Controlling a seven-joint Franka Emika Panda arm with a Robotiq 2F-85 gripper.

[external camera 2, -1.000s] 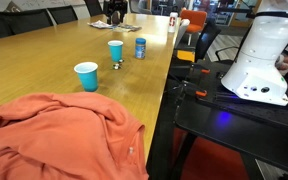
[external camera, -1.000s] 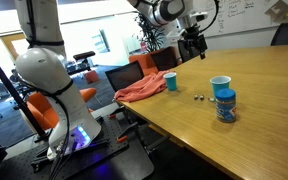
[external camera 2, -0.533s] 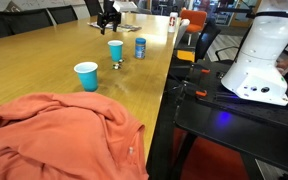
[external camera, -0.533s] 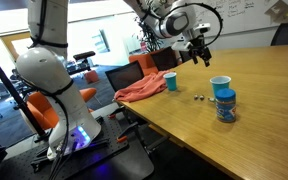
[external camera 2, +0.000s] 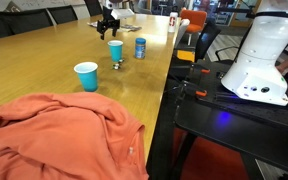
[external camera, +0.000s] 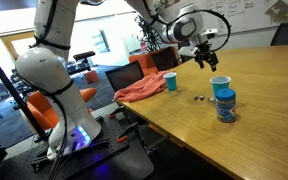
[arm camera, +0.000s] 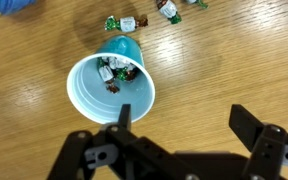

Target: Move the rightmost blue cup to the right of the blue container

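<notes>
Gripper [arm camera: 180,115] is wide open, holding and touching nothing. It hangs above the bench [external camera: 269,95] over the rightmost blue cup [arm camera: 109,92]. In the wrist view the cup sits off-centre, partly beneath one finger. The cup stands upright, long axis vertical and mouth up, near the blue container [external camera: 226,106].

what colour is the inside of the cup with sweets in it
White. The blue cup shows it best in the wrist view, which looks down into it.
</notes>
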